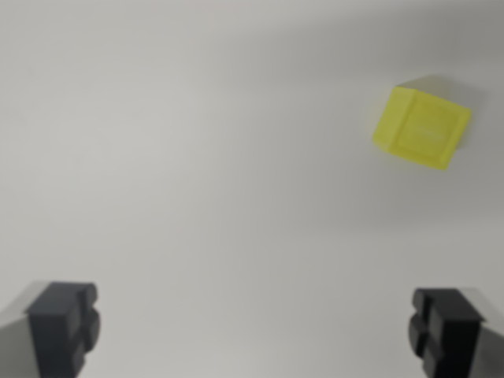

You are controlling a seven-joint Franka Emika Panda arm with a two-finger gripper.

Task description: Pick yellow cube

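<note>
A small, bright yellow plastic cube [422, 127] sits on the plain pale grey desk [197, 157] toward the wrist view's upper right, turned at a slight angle. The robot's gripper [253, 335] shows only its two dark fingertips [63, 327] at the bottom corners; the jaws stand wide apart, holding nothing, well clear of the cube.

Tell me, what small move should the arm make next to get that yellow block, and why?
Probably shift toward the wrist view's upper right. The yellow cube sits there on the plain surface, well off the open gripper, whose fingers are spread wide with nothing between them. Centring over the cube should come before descending.
</note>
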